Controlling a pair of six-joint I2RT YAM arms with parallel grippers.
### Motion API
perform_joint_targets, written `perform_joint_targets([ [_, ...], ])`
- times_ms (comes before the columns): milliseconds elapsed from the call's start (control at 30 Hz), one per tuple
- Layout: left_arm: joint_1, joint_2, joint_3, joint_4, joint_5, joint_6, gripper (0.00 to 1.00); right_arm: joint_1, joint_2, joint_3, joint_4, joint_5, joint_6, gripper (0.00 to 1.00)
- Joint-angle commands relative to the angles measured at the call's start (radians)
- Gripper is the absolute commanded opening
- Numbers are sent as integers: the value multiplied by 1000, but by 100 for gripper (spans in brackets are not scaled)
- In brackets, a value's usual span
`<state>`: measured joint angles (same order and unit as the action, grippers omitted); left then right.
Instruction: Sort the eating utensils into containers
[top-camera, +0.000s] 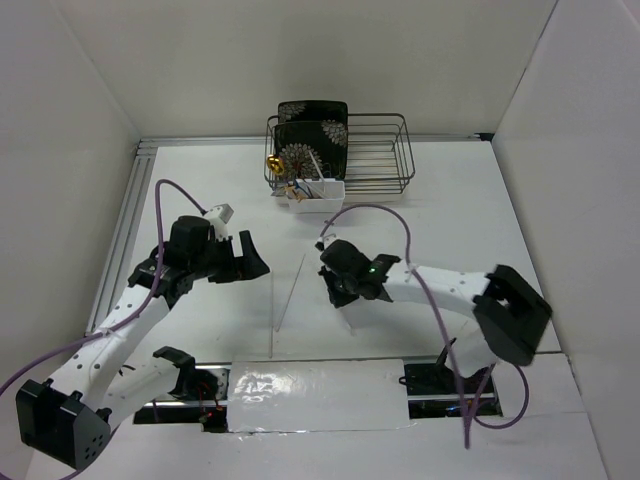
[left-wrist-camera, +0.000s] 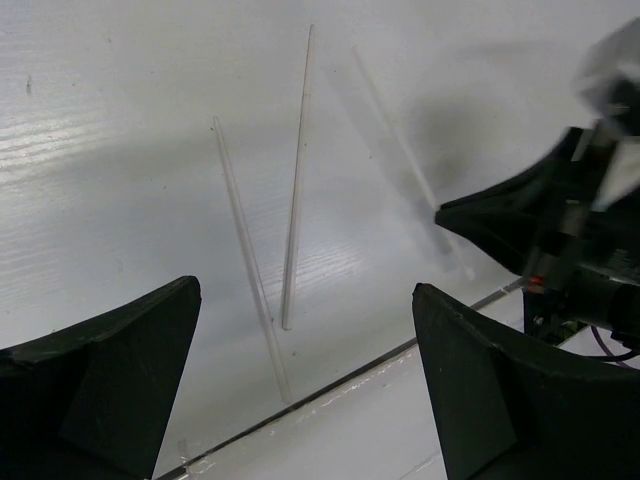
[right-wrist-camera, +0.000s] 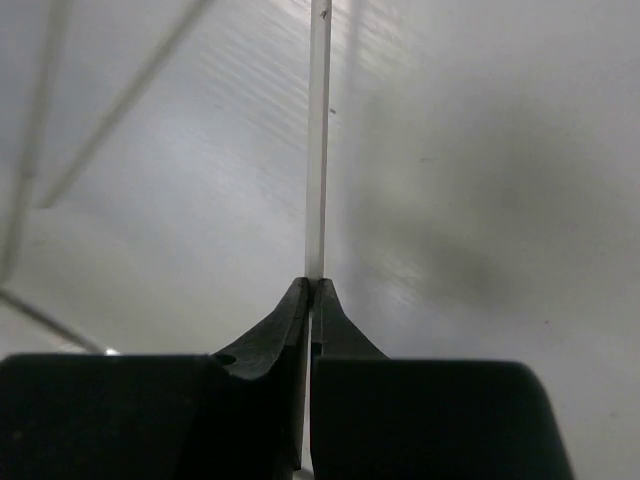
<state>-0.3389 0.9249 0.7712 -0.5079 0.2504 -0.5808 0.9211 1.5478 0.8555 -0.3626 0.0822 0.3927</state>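
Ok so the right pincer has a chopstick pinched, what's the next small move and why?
Probably raise the right pincer a little, keeping it shut. Its jaws are closed on one end of the chopstick, whose far end looks close to the table, and the white caddy sits well away by the wire rack, so it should clear the surface first.

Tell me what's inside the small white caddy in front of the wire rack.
Several slim utensils stand in the caddy, a gold spoon at its left end. Their lower ends and the compartment floors are hidden by its wall.
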Motion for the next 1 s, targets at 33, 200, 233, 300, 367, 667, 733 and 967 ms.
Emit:
perform_joint_targets([
  [33,8,-20,0,55,12,-2,100,-34,-315,-1,91,-79,-31,0],
  [200,52,-55,-18,196,153,18,100,-123,-425,86,102,-79,-83,0],
  [233,54,-55,-15,218,162,21,100,-136,-445,96,117,-96,-100,0],
  [300,54,-41,-10,226,177,33,100,-159,-469,109,204,-127,-149,0],
  [367,57,-28,0,223,184,62,100,-208,-491,143,304,-127,-249,0],
  [667,67,71,60,233,196,91,100,-372,-241,335,579,-277,-471,0],
  [733,74,94,71,244,197,120,100,-395,-200,356,649,-346,-494,0],
  [967,110,129,80,304,242,168,100,-508,-14,372,836,-551,-511,0],
])
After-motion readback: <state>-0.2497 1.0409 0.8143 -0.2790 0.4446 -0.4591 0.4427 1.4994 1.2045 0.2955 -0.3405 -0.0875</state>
